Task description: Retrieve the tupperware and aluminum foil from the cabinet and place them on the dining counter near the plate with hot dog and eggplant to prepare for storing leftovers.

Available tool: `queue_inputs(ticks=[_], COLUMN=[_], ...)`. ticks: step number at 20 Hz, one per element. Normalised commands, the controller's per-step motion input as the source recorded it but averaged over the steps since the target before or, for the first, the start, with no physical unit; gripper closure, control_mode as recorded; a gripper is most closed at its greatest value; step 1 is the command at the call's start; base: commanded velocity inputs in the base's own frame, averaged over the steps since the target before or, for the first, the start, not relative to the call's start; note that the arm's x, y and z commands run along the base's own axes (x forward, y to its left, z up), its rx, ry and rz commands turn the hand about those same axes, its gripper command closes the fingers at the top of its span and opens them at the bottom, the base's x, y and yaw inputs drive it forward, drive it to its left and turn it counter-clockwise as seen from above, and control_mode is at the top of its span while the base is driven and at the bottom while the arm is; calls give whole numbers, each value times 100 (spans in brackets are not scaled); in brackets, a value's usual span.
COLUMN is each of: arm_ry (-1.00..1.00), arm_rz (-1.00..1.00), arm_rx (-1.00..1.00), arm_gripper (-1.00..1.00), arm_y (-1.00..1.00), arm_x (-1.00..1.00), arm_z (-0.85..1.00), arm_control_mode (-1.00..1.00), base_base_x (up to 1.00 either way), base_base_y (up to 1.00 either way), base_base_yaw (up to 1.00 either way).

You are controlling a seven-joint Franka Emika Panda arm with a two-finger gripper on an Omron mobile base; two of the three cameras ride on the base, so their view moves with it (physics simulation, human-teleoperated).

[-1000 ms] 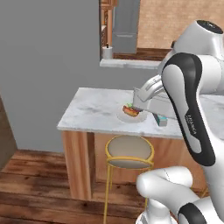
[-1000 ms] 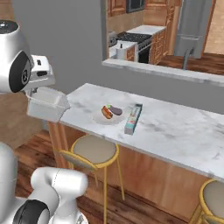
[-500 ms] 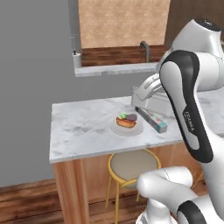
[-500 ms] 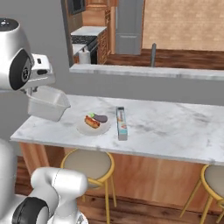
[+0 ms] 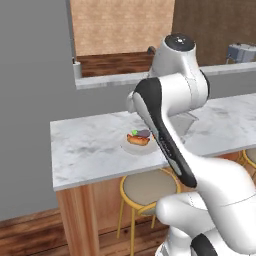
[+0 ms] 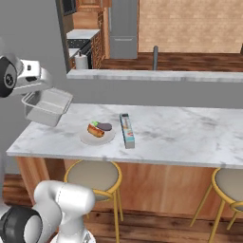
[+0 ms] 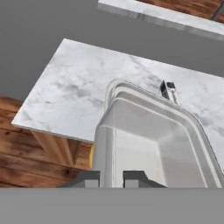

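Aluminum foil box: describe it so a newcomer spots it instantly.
Find the long marble dining counter with the stools beneath. Toward its left end sits a white plate of food; the aluminum foil lies flat just right of it. It is the slim carton with a teal end, unlike the round plate.

The tupperware (image 6: 46, 107) is looking like thin, translucent greyish plastic with a smooth sheen. The dining counter (image 6: 190, 137) is showing polished white-grey veined marble over a matt wood-grain base. The aluminum foil (image 6: 126, 130) is appearing as printed cardboard.
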Motion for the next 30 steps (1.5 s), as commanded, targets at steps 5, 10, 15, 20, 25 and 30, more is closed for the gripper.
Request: queue_inputs(ticks=[5, 10, 15, 20, 25, 30], arm_ry=[-1, 14, 10, 0, 0, 0], arm_rz=[-23, -13, -2, 0, 2, 1], arm_rx=[-4, -1, 0, 0, 0, 0], arm_gripper=[100, 100, 100, 100, 100, 100], arm_y=[49, 28, 15, 19, 23, 21], arm_x=[80, 79, 66, 55, 49, 53], arm_z=[-52, -36, -53, -77, -88, -68], arm_control_mode=[-100, -100, -100, -100, -100, -100], base_base_x=[0, 0, 0, 0, 0, 0], base_base_y=[0, 0, 0, 0, 0, 0], base_base_yaw=[0, 0, 0, 0, 0, 0])
